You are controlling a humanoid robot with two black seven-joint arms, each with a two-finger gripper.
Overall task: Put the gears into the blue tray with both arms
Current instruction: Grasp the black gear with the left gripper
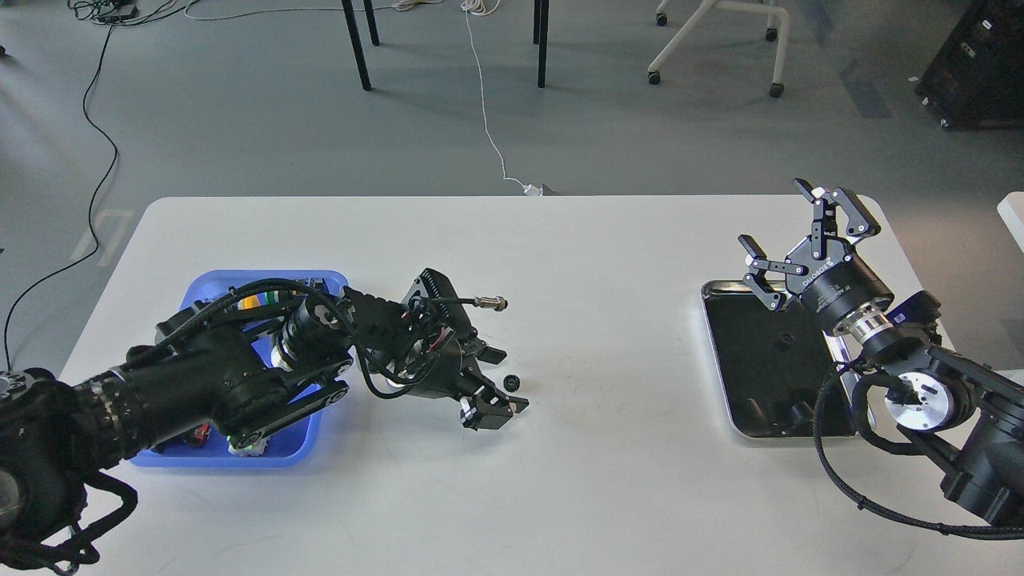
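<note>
Low over the table (560,448), my left gripper (500,376) spreads around one gear (511,382); my right gripper (804,240) waits spread above the metal tray (720,384).

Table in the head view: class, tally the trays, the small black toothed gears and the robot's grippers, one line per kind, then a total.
Trays: 2, bright blue plastic tray, silver-rimmed metal tray
Small black toothed gears: 2, table gear on the white table, tray gear in the metal tray
Grippers: 2, left gripper, right gripper
Total: 6

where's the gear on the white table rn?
Head view, left of centre: the gear lies on the bare table, between the open fingers of the left tool, right of the blue tray.
</note>
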